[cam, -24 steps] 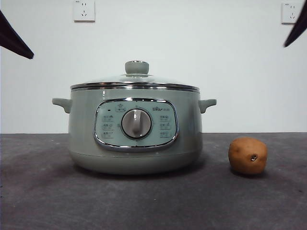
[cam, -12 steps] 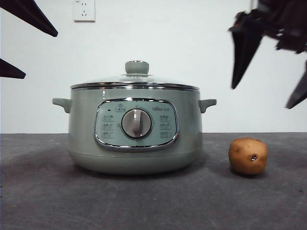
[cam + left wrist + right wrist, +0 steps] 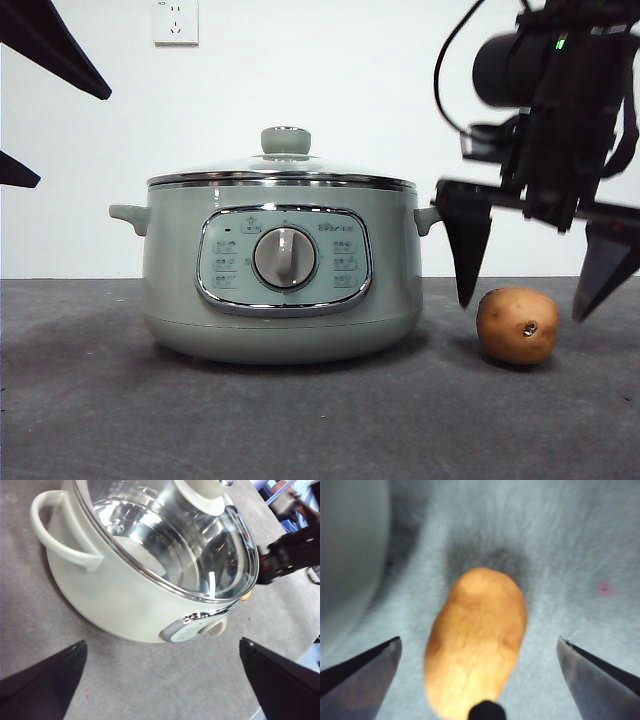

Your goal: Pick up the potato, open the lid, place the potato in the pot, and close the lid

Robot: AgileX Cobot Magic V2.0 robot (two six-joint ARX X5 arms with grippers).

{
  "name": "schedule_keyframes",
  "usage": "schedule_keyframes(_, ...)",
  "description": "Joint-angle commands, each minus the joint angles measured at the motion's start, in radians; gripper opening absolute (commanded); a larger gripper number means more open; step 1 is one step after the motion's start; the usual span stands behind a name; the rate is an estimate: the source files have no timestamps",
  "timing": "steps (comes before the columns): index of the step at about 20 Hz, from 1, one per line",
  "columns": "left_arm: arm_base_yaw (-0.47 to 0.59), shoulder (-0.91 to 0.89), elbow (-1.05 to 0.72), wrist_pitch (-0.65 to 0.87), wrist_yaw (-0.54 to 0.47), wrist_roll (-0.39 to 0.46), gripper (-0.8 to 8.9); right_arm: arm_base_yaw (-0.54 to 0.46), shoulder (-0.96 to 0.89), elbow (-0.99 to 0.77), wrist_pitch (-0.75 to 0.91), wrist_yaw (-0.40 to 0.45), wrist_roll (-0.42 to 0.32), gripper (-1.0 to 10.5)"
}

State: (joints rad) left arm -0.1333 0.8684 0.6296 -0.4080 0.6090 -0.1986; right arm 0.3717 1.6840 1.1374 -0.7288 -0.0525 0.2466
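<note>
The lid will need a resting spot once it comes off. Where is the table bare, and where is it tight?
Bare: the table beside the pot on the side away from the potato, and the strip in front. Crowded: around the potato, where the open right hand straddles it.

The right wrist view was blurred, the potato (image 3: 476,642) soft-edged and its lower end cut off, while the pot (image 3: 120,600) and lid (image 3: 175,540) ran past the left wrist picture's edge.

Right gripper (image 3: 535,290) has descended, straddling potato (image 3: 517,325).
</note>
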Motion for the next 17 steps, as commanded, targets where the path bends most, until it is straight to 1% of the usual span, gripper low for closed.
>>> schedule_keyframes(1,-0.002,0.0,0.001,0.002,0.0,0.019,5.97,0.0,0.045,0.0,0.01,0.0,-0.005,7.2)
schedule_keyframes(2,-0.002,0.0,0.001,0.0,0.0,0.019,5.97,0.0,0.054,0.0,0.008,0.0,-0.005,7.1)
schedule_keyframes(3,-0.002,0.0,0.001,-0.003,0.0,0.02,5.97,0.0,0.055,0.0,0.006,0.001,-0.005,6.3)
schedule_keyframes(4,-0.002,0.0,0.001,-0.007,-0.001,0.02,5.97,0.0,0.055,0.0,0.007,0.001,-0.005,5.2)
schedule_keyframes(5,-0.002,0.0,0.001,-0.012,-0.004,0.02,5.97,0.0,0.054,0.0,0.005,0.001,-0.005,3.6)
schedule_keyframes(7,-0.002,0.0,0.001,-0.018,-0.007,0.02,5.97,0.0,0.054,0.0,-0.006,0.001,-0.02,0.0)
schedule_keyframes(10,-0.003,0.0,0.001,-0.019,-0.012,0.02,5.96,-0.001,0.054,0.005,-0.007,0.002,-0.056,-0.1)
schedule_keyframes(14,-0.037,0.014,0.021,-0.038,-0.046,0.038,5.96,-0.014,-0.004,0.046,-0.132,0.001,-0.124,0.0)
schedule_keyframes(17,-0.089,0.069,0.109,-0.105,-0.109,0.038,5.95,-0.013,-0.088,0.07,-0.235,0.001,-0.186,0.0)
